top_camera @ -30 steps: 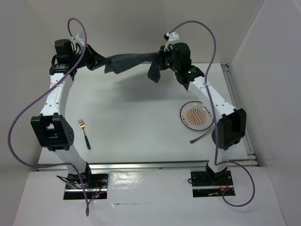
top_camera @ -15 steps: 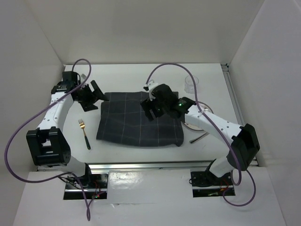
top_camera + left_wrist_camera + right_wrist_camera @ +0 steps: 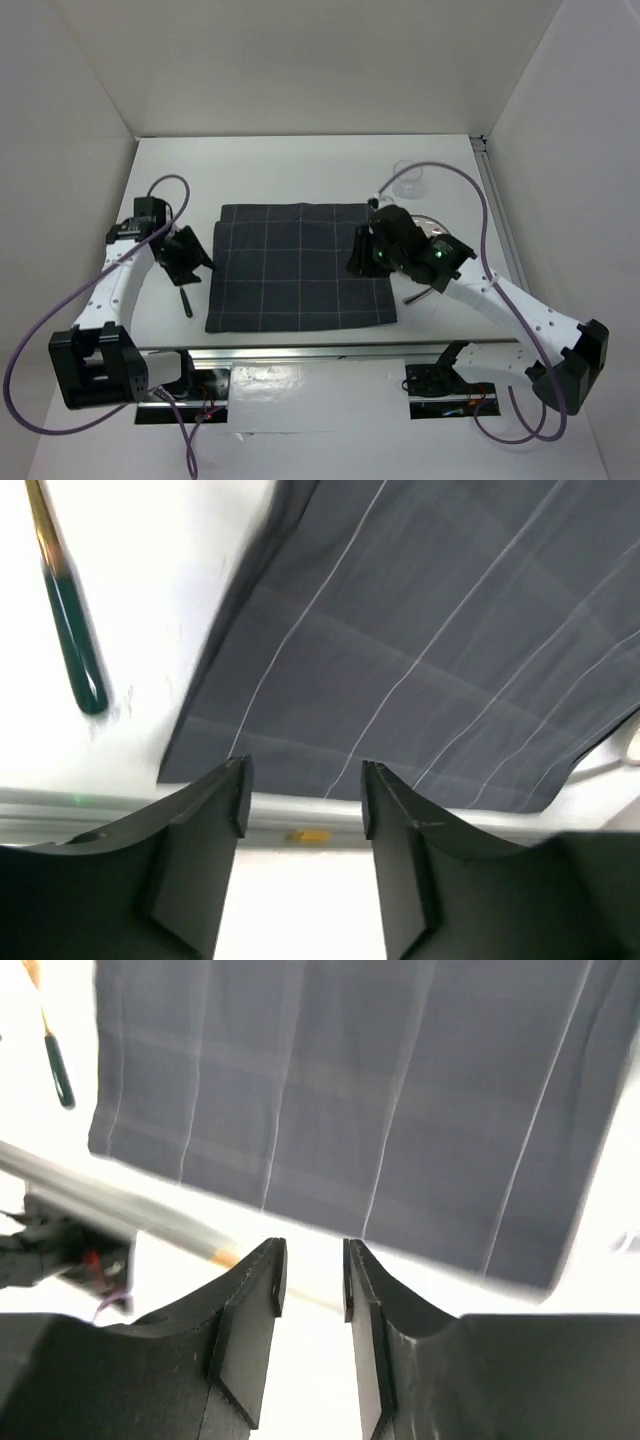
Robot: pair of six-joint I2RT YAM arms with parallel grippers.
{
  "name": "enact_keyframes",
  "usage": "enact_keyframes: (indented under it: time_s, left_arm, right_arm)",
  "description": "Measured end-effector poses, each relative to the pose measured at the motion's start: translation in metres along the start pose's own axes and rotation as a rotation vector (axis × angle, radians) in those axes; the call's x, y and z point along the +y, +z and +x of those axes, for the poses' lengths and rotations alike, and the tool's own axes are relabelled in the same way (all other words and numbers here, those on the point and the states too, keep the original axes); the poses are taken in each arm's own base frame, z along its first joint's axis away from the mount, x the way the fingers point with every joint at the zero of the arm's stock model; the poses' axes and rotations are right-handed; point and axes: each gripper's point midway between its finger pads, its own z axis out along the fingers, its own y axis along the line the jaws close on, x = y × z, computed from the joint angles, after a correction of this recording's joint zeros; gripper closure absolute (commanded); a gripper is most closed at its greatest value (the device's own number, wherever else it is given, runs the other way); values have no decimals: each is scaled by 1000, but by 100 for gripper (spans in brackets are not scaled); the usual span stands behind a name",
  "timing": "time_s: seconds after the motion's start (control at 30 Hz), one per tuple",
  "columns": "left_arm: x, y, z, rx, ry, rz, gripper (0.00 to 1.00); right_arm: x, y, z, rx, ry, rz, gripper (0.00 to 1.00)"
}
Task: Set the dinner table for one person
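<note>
- I see the large, flat, matte white bench (image 3: 300, 170) filling the middle of the top view, from the arms' bases at the bottom to the back wall.
- A dark grey checked cloth placemat (image 3: 300, 265) lies spread flat at the centre of the bench, its near edge close to the bench's lower edge.
- My left claw (image 3: 185, 262) sits just off the placemat's left edge. In the left wrist view its two fingers stand apart with nothing between them, pointing over the cloth's near left corner (image 3: 430, 630).
- A fork with a dark green handle and gold neck (image 3: 70, 630) lies on the bench left of the placemat, apart from it. From above, only its handle (image 3: 186, 303) shows below the left claw.
- My right claw (image 3: 360, 255) hovers at the placemat's right edge. Its fingers are slightly apart, a narrow gap showing (image 3: 315, 1250), and they grip nothing.
- A round plate with an orange pattern (image 3: 432, 228) is mostly hidden behind the right arm.
- A thin silver utensil handle (image 3: 415, 297) pokes out below that arm.
- A clear drinking glass (image 3: 408, 178) stands upper right of the placemat.
</note>
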Motion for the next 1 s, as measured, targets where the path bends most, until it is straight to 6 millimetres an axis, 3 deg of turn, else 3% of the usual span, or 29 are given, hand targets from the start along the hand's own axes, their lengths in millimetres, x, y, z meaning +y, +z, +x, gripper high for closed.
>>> enact_keyframes:
  time_s: [0.03,0.13,0.2,0.27,0.47,0.7,0.83,1.0]
  left_arm:
    - [7,3,14,33,-19,-11,34]
    - [30,13,52,120,-74,-58,28]
    - [46,16,70,154,-107,-110,23]
    - [55,16,80,169,-132,-147,22]
    - [65,23,87,214,-178,-213,23]
    - [73,43,99,322,-247,-279,32]
    - [70,47,98,311,-259,-279,36]
    - [68,50,100,305,-287,-307,33]
  right_arm:
    - [-5,0,18,41,71,7,57]
    - [-30,4,81,185,296,86,30]
    - [-46,2,114,259,429,161,21]
    - [-55,-2,133,294,533,210,21]
    - [-69,-7,137,267,776,266,22]
    - [-118,12,166,283,1000,374,28]
    - [-125,20,173,271,1054,354,31]
    - [-131,27,173,247,1089,341,31]
